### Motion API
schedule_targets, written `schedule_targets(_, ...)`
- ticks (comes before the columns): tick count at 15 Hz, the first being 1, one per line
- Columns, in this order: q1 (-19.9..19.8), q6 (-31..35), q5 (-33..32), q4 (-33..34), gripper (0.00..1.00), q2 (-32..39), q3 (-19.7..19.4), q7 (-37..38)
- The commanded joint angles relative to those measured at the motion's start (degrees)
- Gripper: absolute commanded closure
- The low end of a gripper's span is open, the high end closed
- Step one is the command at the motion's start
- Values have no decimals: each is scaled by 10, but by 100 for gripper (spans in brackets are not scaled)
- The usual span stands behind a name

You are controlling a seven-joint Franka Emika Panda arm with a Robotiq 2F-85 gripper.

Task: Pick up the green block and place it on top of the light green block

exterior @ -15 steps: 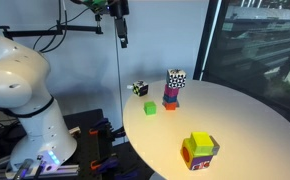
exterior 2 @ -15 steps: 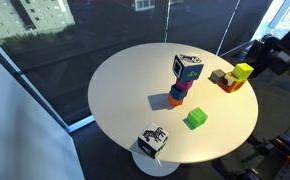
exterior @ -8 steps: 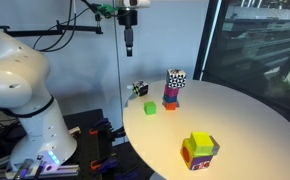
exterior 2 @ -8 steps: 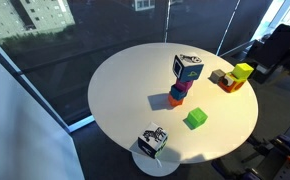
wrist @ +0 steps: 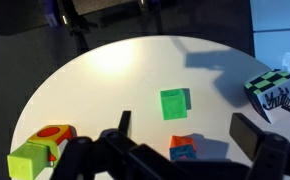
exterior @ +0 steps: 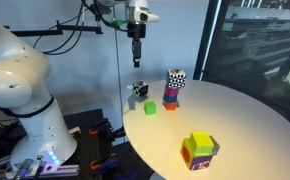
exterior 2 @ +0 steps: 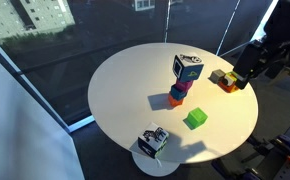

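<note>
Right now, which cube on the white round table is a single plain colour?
The small bright-green cube; the black-and-white cube, the stack and the larger yellow-green-topped cube are all patterned or multicoloured.

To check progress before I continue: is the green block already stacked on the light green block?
No, in the wrist view the green block lies alone on the table, apart from the light green block.
</note>
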Motion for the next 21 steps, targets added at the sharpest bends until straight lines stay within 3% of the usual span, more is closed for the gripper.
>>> schedule_targets(1, 0, 38, -1, -5, 0, 26, -20, -11)
schedule_targets(13, -15, 135, -33, -13, 0, 150, -45, 11)
schedule_targets(21, -5, 144, -40, -16, 0, 182, -58, 4)
